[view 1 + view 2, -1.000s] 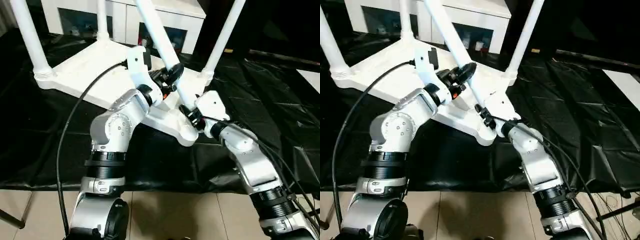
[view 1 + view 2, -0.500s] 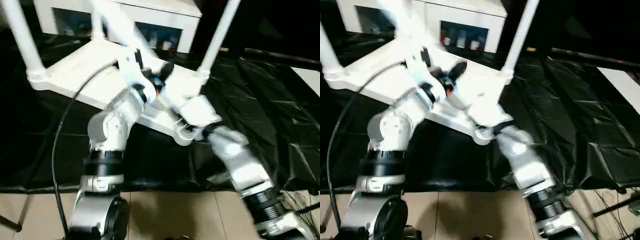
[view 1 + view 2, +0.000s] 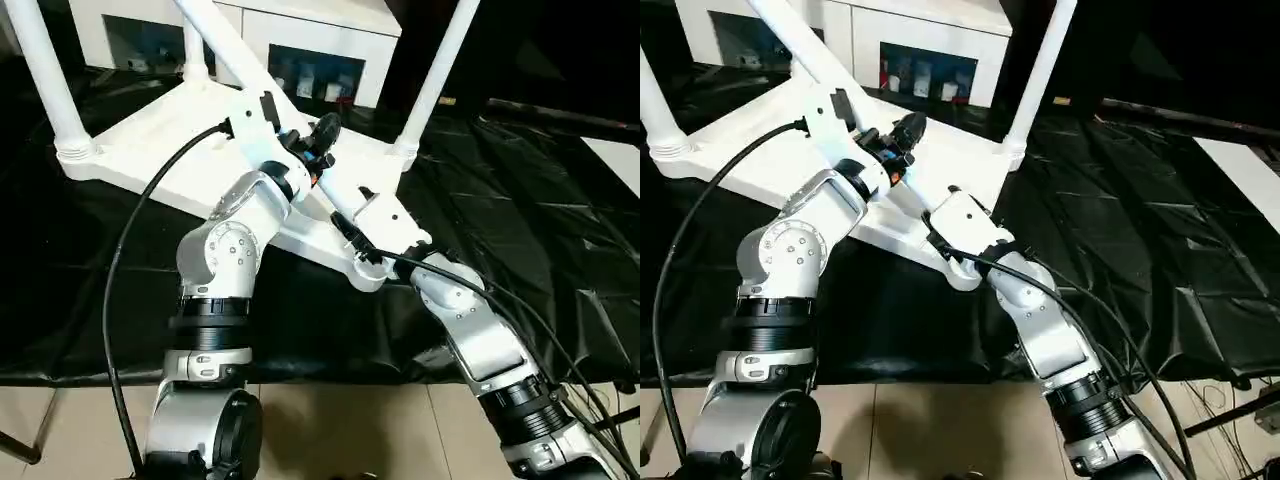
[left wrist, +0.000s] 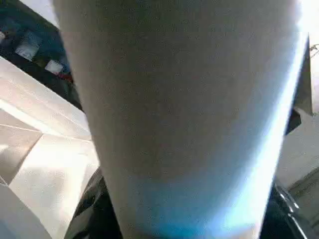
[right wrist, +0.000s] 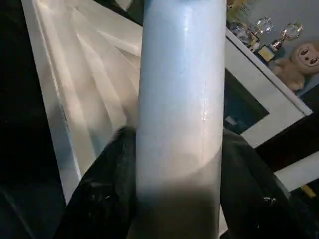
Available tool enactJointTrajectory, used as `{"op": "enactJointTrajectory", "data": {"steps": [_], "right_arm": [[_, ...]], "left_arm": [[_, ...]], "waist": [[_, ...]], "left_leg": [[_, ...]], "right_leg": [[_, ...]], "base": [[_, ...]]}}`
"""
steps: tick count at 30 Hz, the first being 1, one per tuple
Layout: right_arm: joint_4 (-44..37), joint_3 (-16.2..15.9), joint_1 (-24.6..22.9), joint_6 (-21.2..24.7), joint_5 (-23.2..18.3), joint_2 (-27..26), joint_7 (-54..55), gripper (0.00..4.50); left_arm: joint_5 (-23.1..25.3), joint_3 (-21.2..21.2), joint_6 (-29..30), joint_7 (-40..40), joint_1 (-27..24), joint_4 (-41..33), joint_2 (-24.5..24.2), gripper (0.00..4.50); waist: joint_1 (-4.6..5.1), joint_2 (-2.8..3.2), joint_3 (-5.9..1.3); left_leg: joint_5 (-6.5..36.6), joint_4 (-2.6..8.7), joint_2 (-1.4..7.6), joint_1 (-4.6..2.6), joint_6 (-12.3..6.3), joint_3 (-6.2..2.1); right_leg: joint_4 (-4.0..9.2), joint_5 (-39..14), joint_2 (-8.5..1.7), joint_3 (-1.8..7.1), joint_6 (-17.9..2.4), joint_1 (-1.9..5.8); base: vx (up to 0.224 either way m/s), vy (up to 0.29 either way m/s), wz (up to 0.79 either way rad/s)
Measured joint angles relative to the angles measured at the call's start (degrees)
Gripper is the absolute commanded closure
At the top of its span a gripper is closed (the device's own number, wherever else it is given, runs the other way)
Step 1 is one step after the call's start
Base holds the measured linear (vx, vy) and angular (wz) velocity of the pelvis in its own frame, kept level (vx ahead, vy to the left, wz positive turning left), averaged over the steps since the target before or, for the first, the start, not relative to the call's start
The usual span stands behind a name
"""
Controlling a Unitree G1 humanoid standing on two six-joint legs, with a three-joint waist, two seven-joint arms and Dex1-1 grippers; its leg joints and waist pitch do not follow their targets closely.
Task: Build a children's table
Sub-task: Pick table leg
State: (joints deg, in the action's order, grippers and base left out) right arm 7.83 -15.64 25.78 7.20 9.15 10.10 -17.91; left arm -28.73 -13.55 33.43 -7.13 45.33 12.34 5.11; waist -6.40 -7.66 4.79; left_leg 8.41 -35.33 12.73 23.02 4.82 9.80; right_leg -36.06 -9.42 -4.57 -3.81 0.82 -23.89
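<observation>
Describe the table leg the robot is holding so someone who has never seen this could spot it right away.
Find the upside-down white tabletop on the black sheet, in front of the white cabinet. Three legs stand upright in its corner sockets. The held leg is the tilted one, slanting down to the nearest corner, with the left end effector and right end effector around it.

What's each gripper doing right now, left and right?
Left gripper: shut on the fourth leg, higher up the tube.
Right gripper: shut on the same leg, near the tabletop's corner socket.
</observation>
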Motion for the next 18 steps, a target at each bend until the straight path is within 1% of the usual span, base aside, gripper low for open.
{"op": "enactJointTrajectory", "data": {"steps": [1, 2, 3, 4, 6, 8, 9, 10, 11, 13, 14, 16, 18], "right_arm": [[0.0, 0.5, 0.0, 0.5, -2.0, -0.4, -1.8, 1.93], [-0.5, 1.5, 0.0, 1.9, -4.9, -0.9, -4.0, 1.75], [-1.3, 2.2, 0.0, 3.8, -7.7, -1.3, -6.0, 1.75], [-2.4, 3.1, 0.0, 5.7, -10.6, -1.1, -8.5, 1.63], [-3.8, 4.2, 0.0, 8.3, -14.0, -0.8, -11.4, 1.54], [-6.6, 6.0, 0.7, 15.5, -21.9, 1.8, -18.1, 1.54], [-7.6, 6.8, 1.3, 18.7, -25.1, 3.6, -21.2, 1.54], [-8.5, 8.6, 2.2, 21.7, -28.1, 5.4, -24.0, 1.54], [-8.9, 9.2, 3.0, 24.2, -30.5, 7.1, -26.6, 1.54], [-9.5, 10.5, 3.7, 27.5, -33.9, 8.9, -30.8, 1.54], [-9.7, 10.6, 3.8, 28.7, -35.2, 9.4, -32.6, 1.54], [-9.9, 10.5, 3.8, 30.4, -37.5, 9.9, -36.1, 1.54], [-10.7, 9.3, 3.9, 32.2, -39.9, 12.3, -40.9, 1.54]], "left_arm": [[-0.1, 0.7, 0.3, -1.9, 0.0, 0.0, -1.1, 2.73], [-0.2, 1.6, 0.8, -4.0, 0.0, 0.0, -2.4, 2.76], [-0.3, 2.3, 1.6, -6.3, 0.0, -0.1, -4.1, 2.76], [-0.4, 2.9, 2.2, -8.7, 0.0, -0.1, -5.5, 2.77], [-0.6, 3.5, 2.9, -11.6, 0.0, -0.2, -6.9, 2.78], [-1.7, 6.1, 5.4, -19.0, 0.2, -0.1, -11.5, 2.79], [-2.6, 7.2, 6.6, -22.6, 0.6, -0.1, -13.4, 2.79], [-3.3, 8.0, 7.8, -26.2, 1.1, -0.1, -15.2, 2.79], [-4.7, 8.9, 9.3, -30.0, 1.6, -0.4, -16.6, 2.79], [-7.2, 10.1, 11.7, -35.4, 1.9, -2.1, -18.3, 2.8], [-8.5, 10.5, 12.9, -38.0, 1.9, -3.0, -19.0, 2.8], [-10.8, 11.5, 15.0, -42.6, 1.8, -4.9, -20.5, 2.8], [-13.9, 12.3, 17.7, -47.4, 1.4, -6.7, -21.6, 2.81]], "waist": [[0.01, 0.0, 0.0], [0.04, 0.0, 0.0], [0.06, 0.0, 0.0], [0.04, 0.0, 0.0], [-0.11, -0.05, -0.03], [-0.26, -0.06, -0.04], [-0.28, -0.06, -0.04], [-0.37, -0.06, -0.04], [-0.4, -0.06, -0.04], [-0.48, -0.13, -0.1], [-0.43, -0.15, -0.11], [-0.39, -0.15, -0.11], [-0.41, -0.15, -0.11]], "left_leg": [[0.0, 0.0, 0.0, -0.01, 0.0, 0.0], [0.0, 0.0, 0.02, -0.01, 0.0, 0.0], [0.0, 0.0, 0.04, -0.01, 0.0, -0.01], [0.0, 0.0, 0.04, -0.01, 0.0, -0.01], [0.0, 0.0, 0.04, -0.01, 0.0, -0.01], [0.0, -0.01, 0.03, 0.0, -0.01, 0.0], [0.0, -0.01, 0.03, 0.0, -0.01, 0.0], [0.0, -0.01, 0.03, -0.05, -0.01, 0.01], [0.0, -0.01, 0.03, -0.05, 0.0, 0.01], [0.0, -0.01, 0.04, -0.11, 0.0, 0.02], [0.0, -0.01, 0.04, -0.11, 0.0, 0.02], [0.0, -0.01, 0.05, -0.1, 0.01, 0.02], [0.0, -0.01, 0.06, -0.12, 0.01, 0.02]], "right_leg": [[0.0, 0.0, 0.0, 0.0, 0.0, 0.0], [-0.01, 0.0, 0.02, 0.0, 0.0, -0.01], [-0.01, 0.0, 0.04, 0.0, 0.0, -0.02], [-0.02, 0.0, 0.05, 0.0, 0.0, -0.01], [-0.01, 0.1, 0.04, 0.01, -0.1, 0.03], [-0.02, 0.2, 0.04, 0.03, -0.3, 0.02], [-0.02, 0.2, 0.04, 0.02, -0.3, 0.03], [-0.04, 0.2, 0.04, 0.03, -0.4, 0.08], [-0.04, 0.2, 0.04, 0.03, -0.4, 0.07], [-0.07, 0.2, 0.04, 0.02, -0.4, 0.11], [-0.09, 0.2, 0.04, 0.01, -0.4, 0.08], [-0.11, 0.3, 0.04, 0.01, -0.4, 0.04], [-0.11, 0.3, 0.04, 0.0, -0.5, 0.06]], "base": [[0.0, 0.0, 0.0], [0.0, 0.0, 0.0], [0.0, 0.0, 0.0], [0.0, 0.0, 0.0], [0.0, 0.0, 0.0], [0.0, 0.0, 0.0], [0.0, 0.0, 0.0], [0.0, 0.0, 0.0], [0.0, 0.0, 0.0], [0.0, 0.0, 0.0], [0.0, 0.0, 0.0], [0.0, 0.0, 0.0], [0.0, 0.0, 0.0]]}}
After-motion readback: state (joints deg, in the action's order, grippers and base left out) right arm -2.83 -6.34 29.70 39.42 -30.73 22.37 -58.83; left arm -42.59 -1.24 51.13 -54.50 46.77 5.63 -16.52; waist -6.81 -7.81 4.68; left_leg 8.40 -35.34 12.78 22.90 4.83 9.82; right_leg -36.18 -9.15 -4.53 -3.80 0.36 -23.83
